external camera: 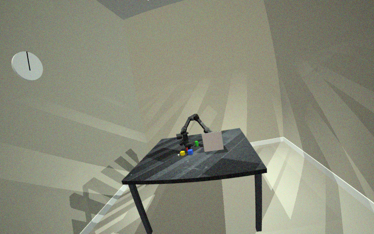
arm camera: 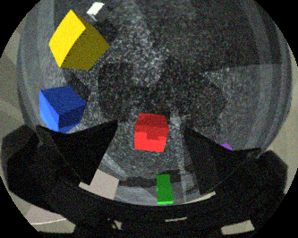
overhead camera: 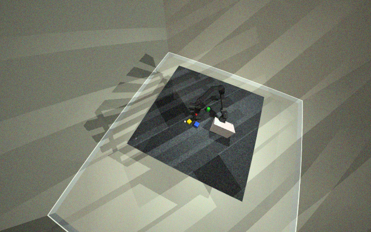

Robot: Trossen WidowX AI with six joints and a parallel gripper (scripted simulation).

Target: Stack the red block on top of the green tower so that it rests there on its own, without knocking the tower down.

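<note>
- Gripper (arm camera: 149, 145): jaws wide apart, empty, above red block (arm camera: 151, 132).
- Yellow block (arm camera: 77, 40), blue block (arm camera: 62, 107) near.
- Green tower (overhead camera: 208, 109) apart, beside arm.

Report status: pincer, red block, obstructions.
Pincer open, empty, above red block. Block on table, unstacked. Blue cube and yellow cube off to one side.

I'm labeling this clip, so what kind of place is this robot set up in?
Probably a plain indoor room used as a test setup: bare beige walls with a wall clock, one dark table carrying the arm and coloured blocks such as the red block, and a large pale pink box.
</note>
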